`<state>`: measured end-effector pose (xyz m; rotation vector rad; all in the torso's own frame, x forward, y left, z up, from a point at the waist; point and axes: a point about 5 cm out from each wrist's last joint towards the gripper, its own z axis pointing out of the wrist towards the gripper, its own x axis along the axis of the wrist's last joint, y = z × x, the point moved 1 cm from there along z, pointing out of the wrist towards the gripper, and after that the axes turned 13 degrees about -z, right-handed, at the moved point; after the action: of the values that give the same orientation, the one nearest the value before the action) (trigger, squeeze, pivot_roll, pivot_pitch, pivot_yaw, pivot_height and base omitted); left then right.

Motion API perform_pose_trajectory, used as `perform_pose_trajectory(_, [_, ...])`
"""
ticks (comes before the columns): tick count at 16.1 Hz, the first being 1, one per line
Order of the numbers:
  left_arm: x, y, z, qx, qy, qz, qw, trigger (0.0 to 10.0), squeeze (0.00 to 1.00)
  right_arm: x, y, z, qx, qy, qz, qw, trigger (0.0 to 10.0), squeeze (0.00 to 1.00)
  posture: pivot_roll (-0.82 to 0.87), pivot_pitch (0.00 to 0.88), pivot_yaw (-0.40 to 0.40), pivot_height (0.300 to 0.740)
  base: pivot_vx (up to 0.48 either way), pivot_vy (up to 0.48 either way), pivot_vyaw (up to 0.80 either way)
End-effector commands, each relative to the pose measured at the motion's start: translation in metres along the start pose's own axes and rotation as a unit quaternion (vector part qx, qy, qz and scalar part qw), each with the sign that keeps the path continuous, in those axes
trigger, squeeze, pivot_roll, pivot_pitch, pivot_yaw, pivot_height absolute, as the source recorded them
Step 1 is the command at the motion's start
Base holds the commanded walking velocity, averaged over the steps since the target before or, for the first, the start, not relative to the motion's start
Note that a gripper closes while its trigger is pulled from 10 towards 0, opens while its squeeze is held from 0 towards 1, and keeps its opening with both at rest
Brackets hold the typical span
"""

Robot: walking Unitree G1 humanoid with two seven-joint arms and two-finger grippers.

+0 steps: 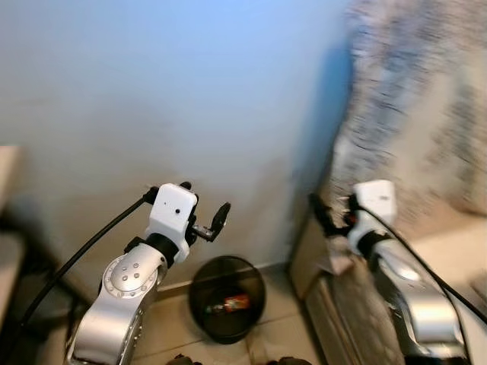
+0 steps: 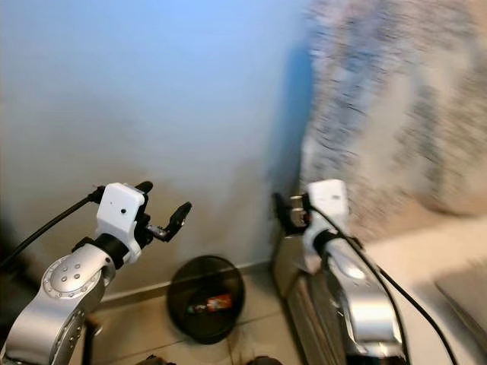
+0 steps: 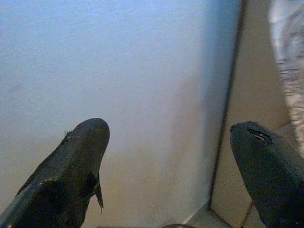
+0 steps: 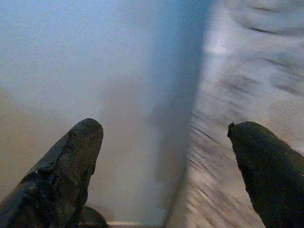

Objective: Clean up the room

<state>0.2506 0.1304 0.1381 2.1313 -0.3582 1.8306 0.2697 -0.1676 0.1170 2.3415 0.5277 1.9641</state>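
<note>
A black round waste bin (image 1: 196, 283) stands on the tiled floor against the pale wall, with a small red and orange item (image 1: 237, 303) lying inside it. My left gripper (image 1: 204, 204) is raised above and just left of the bin, open and empty, facing the wall (image 3: 142, 71). My right gripper (image 1: 335, 211) is held up to the right of the bin, near the corner of a beige unit. It is open too, with nothing between its fingers (image 4: 71, 156). The head views are blurred.
A beige unit (image 1: 304, 258) with a light top (image 1: 449, 243) stands right of the bin. A blurred grey patterned fabric (image 1: 411, 106) hangs above it. Dark furniture (image 1: 11, 251) sits at the left edge. Tiled floor (image 1: 281, 334) shows in front of the bin.
</note>
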Motion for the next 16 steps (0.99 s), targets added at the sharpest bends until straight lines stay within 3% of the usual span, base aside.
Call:
perform_pose_trajectory(1, [0.004, -0.001, 0.000, 0.011, 0.008, 0.005, 1.000, 10.0, 0.00, 0.004, 0.000, -0.006, -0.003, -0.004, 0.038, 0.999, 10.0, 0.00, -0.04, 0.000, 0.014, 0.740, 0.000, 0.000, -0.80])
perform_pose_trajectory(3, [0.009, -0.007, -0.002, 0.033, 0.019, -0.005, 0.999, 10.0, 0.00, 0.008, -0.007, -0.017, 0.006, 0.007, 0.083, 0.997, 10.0, 0.00, -0.04, 0.000, 0.017, 0.740, 0.000, 0.000, -0.80])
perform_pose_trajectory(6, [0.011, -0.015, -0.006, 0.061, 0.025, -0.021, 0.998, 10.0, 0.00, 0.007, -0.008, -0.025, -0.037, -0.004, 0.040, 0.999, 10.0, 0.00, -0.04, 0.000, 0.016, 0.740, 0.000, 0.000, -0.76])
perform_pose_trajectory(9, [0.015, -0.015, -0.007, 0.055, 0.025, -0.037, 0.997, 10.0, 0.00, 0.002, -0.003, -0.029, -0.087, -0.010, 0.045, 0.995, 10.0, 0.00, -0.04, 0.000, 0.023, 0.740, 0.000, 0.000, -0.74])
perform_pose_trajectory(11, [0.016, -0.014, -0.005, 0.048, 0.022, -0.038, 0.998, 10.0, 0.00, -0.001, -0.007, -0.029, -0.066, -0.024, 0.073, 0.995, 10.0, 0.00, -0.04, 0.000, 0.024, 0.740, 0.000, 0.000, -0.76])
perform_pose_trajectory(16, [0.009, -0.010, -0.006, 0.046, 0.022, -0.034, 0.998, 10.0, 0.00, -0.001, -0.010, -0.033, -0.065, -0.027, 0.050, 0.996, 10.0, 0.00, -0.05, 0.000, 0.016, 0.740, 0.000, 0.000, -0.79])
